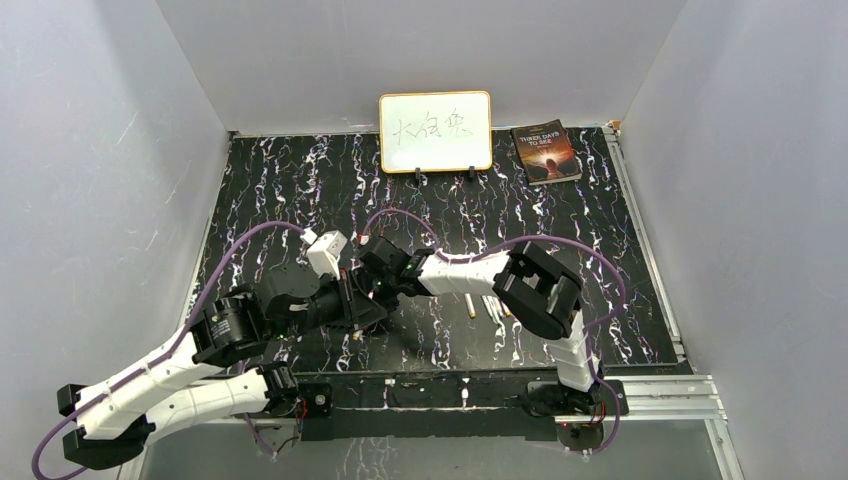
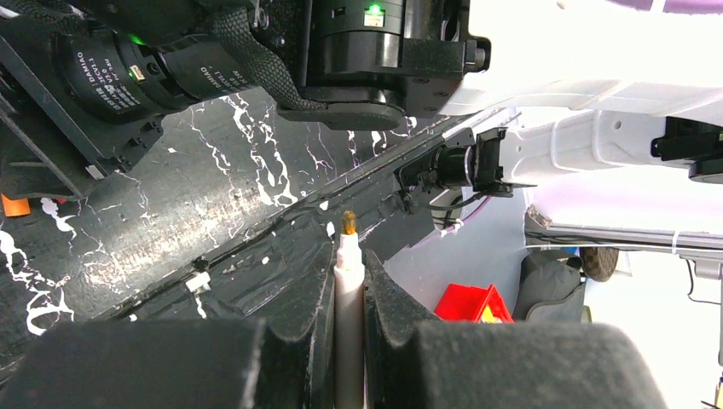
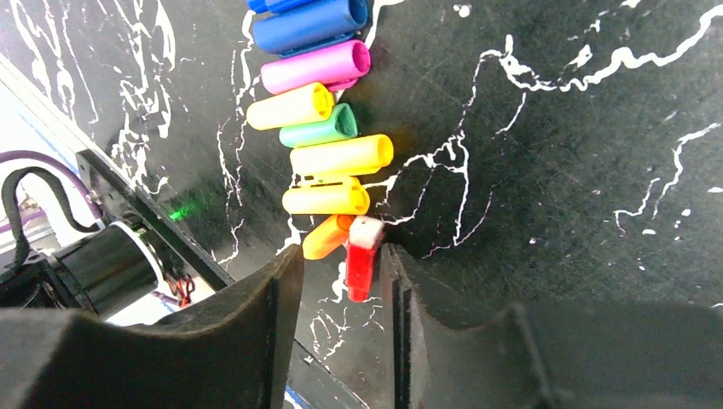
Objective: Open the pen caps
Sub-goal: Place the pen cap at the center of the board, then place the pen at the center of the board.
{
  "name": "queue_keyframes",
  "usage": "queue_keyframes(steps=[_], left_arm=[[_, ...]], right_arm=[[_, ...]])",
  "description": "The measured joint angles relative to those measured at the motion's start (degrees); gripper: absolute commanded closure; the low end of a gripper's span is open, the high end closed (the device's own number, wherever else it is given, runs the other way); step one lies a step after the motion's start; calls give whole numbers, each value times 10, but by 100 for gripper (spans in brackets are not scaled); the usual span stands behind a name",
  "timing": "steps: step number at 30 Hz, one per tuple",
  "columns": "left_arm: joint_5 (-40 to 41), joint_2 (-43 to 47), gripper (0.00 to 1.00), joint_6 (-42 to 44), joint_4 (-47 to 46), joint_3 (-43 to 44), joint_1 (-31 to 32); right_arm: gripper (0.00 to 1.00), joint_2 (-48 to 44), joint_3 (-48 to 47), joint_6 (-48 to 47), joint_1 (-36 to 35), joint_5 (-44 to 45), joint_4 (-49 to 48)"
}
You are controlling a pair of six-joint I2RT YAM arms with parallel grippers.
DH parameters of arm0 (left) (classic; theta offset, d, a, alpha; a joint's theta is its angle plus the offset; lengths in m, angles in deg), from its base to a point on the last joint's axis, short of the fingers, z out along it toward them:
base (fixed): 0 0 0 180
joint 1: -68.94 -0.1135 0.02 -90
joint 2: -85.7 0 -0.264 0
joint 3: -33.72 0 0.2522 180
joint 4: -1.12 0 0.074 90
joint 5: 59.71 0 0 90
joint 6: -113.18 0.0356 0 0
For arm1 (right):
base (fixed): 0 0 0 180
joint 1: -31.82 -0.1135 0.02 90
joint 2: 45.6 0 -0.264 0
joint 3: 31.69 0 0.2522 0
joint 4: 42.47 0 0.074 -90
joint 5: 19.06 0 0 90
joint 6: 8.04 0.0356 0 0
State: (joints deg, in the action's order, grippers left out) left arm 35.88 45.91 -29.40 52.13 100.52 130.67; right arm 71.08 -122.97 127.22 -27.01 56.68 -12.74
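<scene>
My left gripper [image 2: 348,277] clamps the uncapped pen [image 2: 348,256], my right gripper [image 3: 341,257] parted to leave the red cap [image 3: 360,266] by the cap row [image 3: 328,158]

Pen caps [image 3: 341,156] rowed on table [image 3: 554,170]; pen [image 2: 349,319] in left tool [image 2: 348,260]; one cap [image 3: 361,262] seemingly inside right tool [image 3: 341,256].

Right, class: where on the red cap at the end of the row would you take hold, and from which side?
Pinch the red cap across its long sides, mid-length, coming down from above. It seems to lie flat on the table, with the orange cap and a yellow one close by its pale end. The right end effector straddles it that way, open.
</scene>
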Motion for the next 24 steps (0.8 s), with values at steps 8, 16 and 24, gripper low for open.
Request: queue_keyframes(steps=[8, 16, 24], left_arm=[[0, -16, 100, 0, -12, 0, 0], [0, -36, 100, 0, -23, 0, 0], [1, -104, 100, -22, -112, -26, 0]], right_arm=[[54, -27, 27, 3, 3, 9, -6], [35, -217, 106, 12, 81, 21, 23], [31, -480, 198, 3, 293, 28, 69]])
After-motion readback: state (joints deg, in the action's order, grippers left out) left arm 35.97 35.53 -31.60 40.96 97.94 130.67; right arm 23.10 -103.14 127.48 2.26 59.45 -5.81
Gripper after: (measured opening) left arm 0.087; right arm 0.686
